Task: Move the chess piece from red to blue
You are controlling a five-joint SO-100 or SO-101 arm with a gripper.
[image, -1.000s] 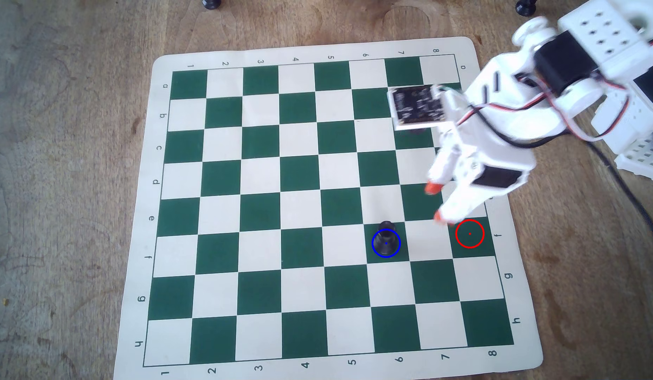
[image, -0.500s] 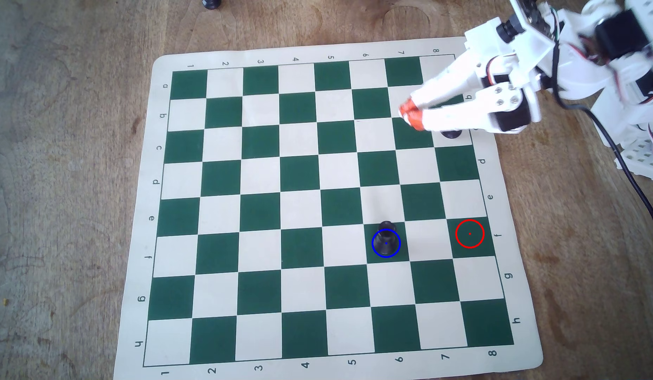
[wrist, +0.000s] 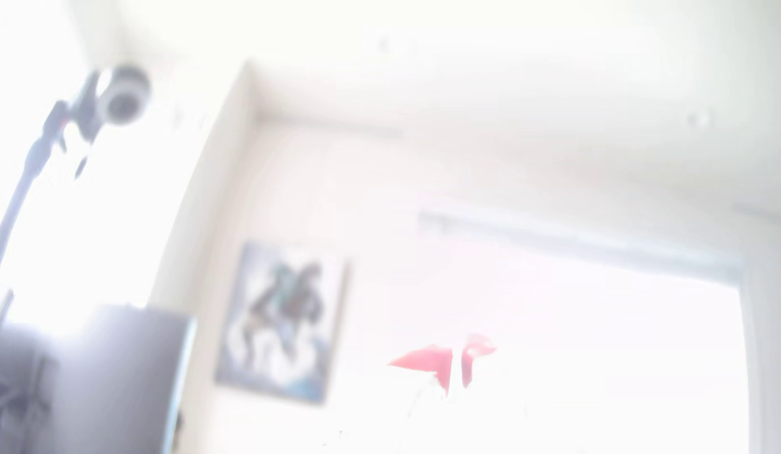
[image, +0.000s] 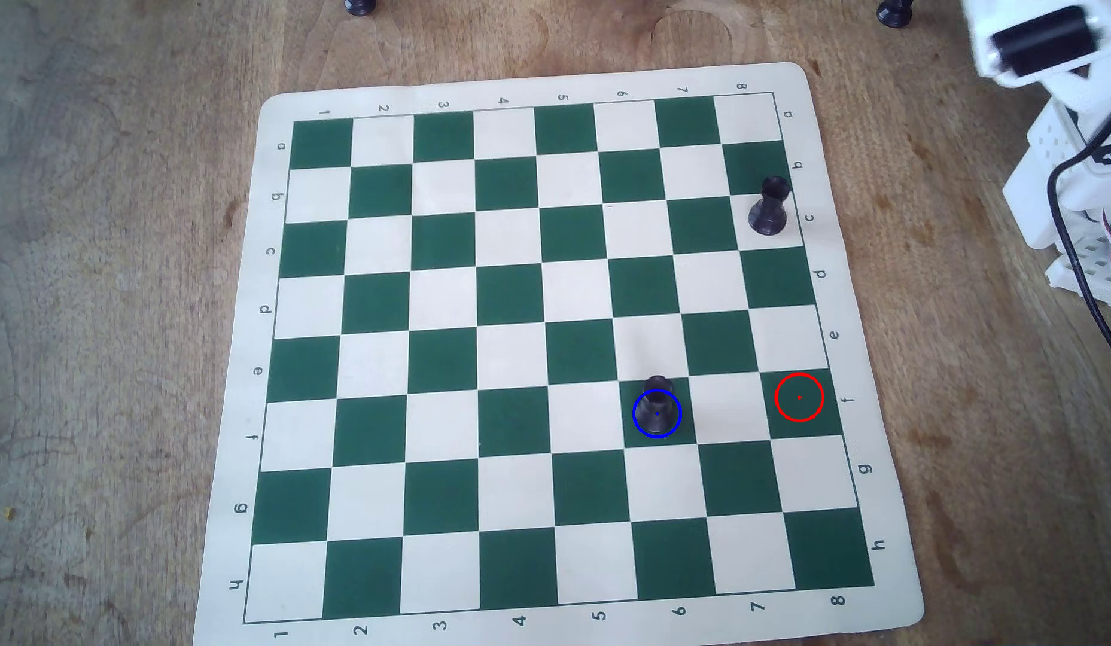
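While the black rook (image: 657, 407) stands upright inside the blue ring (image: 635, 404), the red ring (image: 819, 407) at its 3 o'clock holds nothing.
A twin rook (image: 769, 207) stands at 1 o'clock; the claw is out of sight, so its state cannot be told.

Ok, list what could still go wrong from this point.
1. The chess piece already stands in the blue ring and the red ring is empty; another pick attempt could knock it off.
2. An identical rook stands near the board's right edge in the overhead view, close to the arm; it could be bumped or mistaken for the target.
3. The wrist view is blurred and overexposed, giving no guidance.
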